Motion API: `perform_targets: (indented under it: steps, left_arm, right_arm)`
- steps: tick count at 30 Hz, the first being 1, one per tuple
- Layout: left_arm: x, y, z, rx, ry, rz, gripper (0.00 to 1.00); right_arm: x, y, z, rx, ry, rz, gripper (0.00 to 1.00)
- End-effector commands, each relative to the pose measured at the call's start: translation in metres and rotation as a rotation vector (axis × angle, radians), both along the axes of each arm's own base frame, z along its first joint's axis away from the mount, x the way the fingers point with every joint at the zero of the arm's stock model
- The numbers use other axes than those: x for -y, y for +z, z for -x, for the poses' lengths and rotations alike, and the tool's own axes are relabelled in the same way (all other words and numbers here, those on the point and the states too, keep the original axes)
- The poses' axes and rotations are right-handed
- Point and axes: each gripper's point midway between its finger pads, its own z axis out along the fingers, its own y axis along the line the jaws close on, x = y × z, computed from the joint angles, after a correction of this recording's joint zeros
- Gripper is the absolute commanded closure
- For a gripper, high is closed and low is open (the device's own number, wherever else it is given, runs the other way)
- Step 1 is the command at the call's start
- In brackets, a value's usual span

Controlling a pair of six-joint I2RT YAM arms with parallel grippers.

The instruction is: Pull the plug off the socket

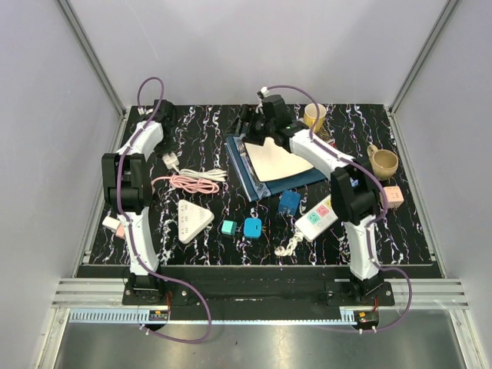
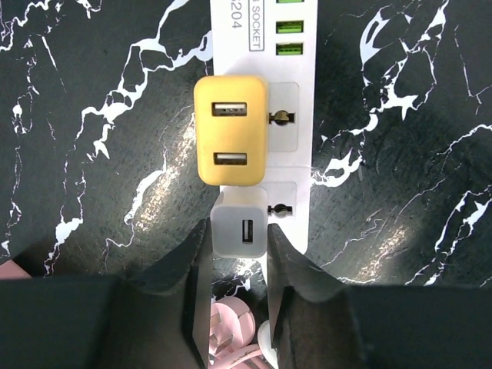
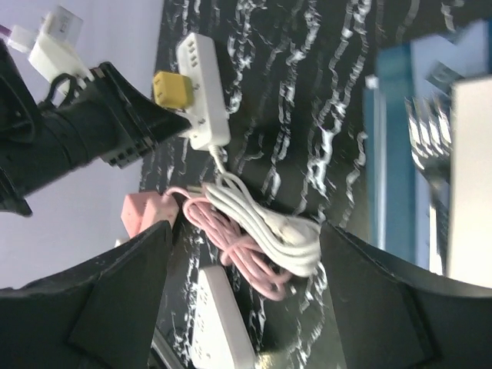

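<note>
White USB plug (image 2: pixel 240 219) seated in power strip (image 2: pixel 298 165) at far left of table, just beside yellow adapter (image 2: pixel 231 131), port facing up. Strip's long axis in line with left gripper (image 2: pixel 237 231), narrowed around plug; contact unclear. Right gripper (image 3: pixel 246 231) wide, empty.

Bright even light, soft shadows, right wrist view blurred

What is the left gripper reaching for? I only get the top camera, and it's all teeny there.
Observer: The left wrist camera shows a small white plug between the fingers of the left gripper, plugged into a white power strip.
Operator: Is anything else plugged in?
Observer: Yes, a yellow plug with two USB slots, right beside it.
Operator: Is it squeezing yet?
Observer: The fingers hug both sides; I can't tell if they grip.
</note>
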Motion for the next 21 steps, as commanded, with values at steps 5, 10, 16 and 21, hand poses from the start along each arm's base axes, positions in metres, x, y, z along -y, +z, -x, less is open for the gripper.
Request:
perform_targets:
  steps: [5,10,16,21]
  left_arm:
    - [0.014,-0.002,-0.015,0.037,-0.106,0.076,1.0]
    - [0.025,0.003,-0.018,0.07,-0.156,0.123,1.0]
    - [0.032,0.009,-0.021,0.102,-0.175,0.162,1.0]
    - [0.044,0.015,-0.025,0.134,-0.2,0.223,1.0]
  right_arm:
    - [-0.085,-0.018,-0.034,0.011,0.071,-0.136,0.2]
    - [-0.13,-0.052,-0.038,-0.028,0.134,-0.19,0.21]
    - [-0.159,-0.061,-0.039,-0.03,0.12,-0.237,0.23]
    - [-0.166,-0.085,-0.043,-0.058,0.078,-0.26,0.23]
